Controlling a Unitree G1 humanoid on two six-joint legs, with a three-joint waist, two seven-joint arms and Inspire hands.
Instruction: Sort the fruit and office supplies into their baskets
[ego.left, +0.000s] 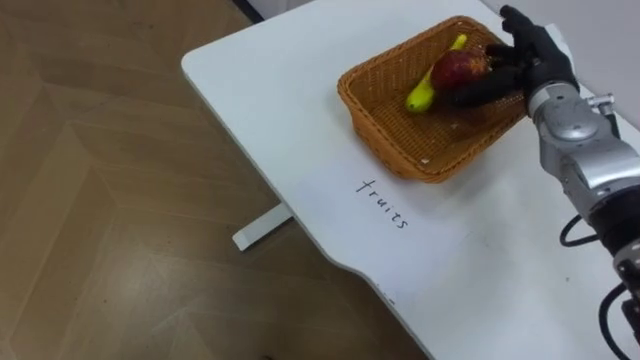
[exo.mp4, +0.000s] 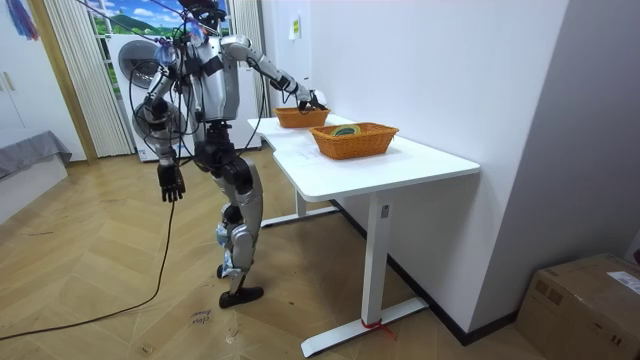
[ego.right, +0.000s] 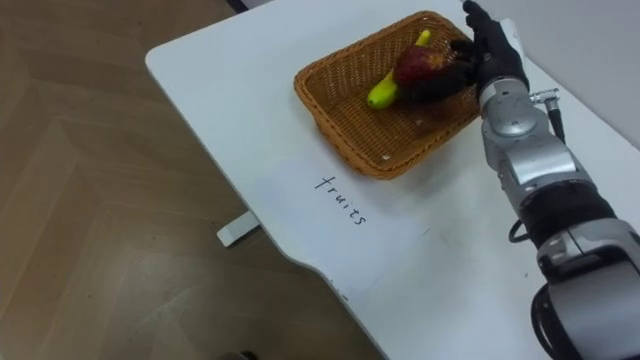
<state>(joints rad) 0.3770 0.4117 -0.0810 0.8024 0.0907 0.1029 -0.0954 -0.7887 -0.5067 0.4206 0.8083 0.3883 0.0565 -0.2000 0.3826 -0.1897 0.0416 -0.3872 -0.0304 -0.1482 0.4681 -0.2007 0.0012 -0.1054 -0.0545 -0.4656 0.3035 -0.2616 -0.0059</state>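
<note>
Apple (ego.left: 458, 70), red, let go by the opening fingers of the right robot hand (ego.left: 525, 65) inside the wicker fruit basket (ego.left: 385, 125) on the bench (ego.left: 300, 100), beside a banana (ego.left: 422, 96); the robot hand then to be lifted clear of the rim.

Eyes overlook the basket (ego.left: 382, 140) closely (stereo); room view distant.
</note>
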